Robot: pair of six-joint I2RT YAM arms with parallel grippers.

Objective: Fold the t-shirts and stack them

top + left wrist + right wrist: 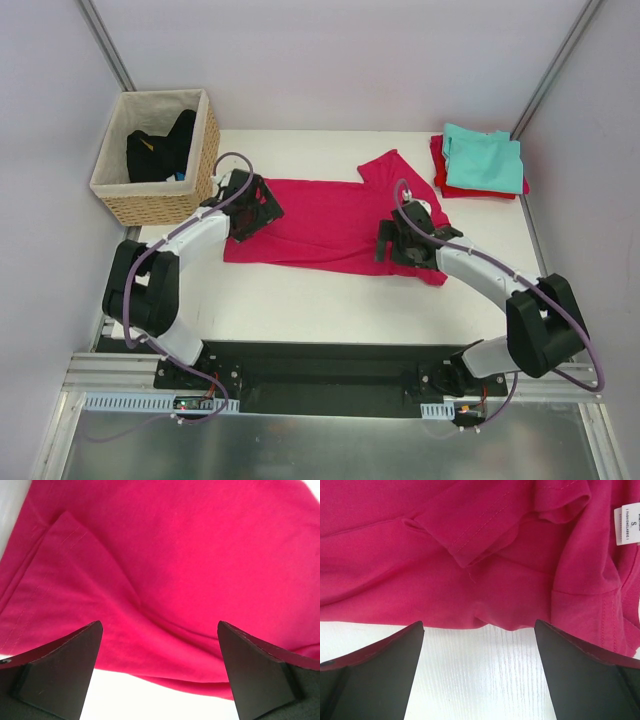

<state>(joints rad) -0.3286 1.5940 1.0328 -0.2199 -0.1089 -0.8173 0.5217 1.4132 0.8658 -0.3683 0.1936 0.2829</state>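
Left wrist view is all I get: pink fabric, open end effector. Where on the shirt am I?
Observer: The left end effector is over the left end of the pink t-shirt, away from the collar. The shirt lies spread on the table.
Operator: Right arm?
Observer: The right end effector is open over the shirt's near edge at the collar end. Its camera shows the white neck label.
Operator: Anything stacked yet?
Observer: A folded teal t-shirt lies on a red t-shirt at the table's far right corner.
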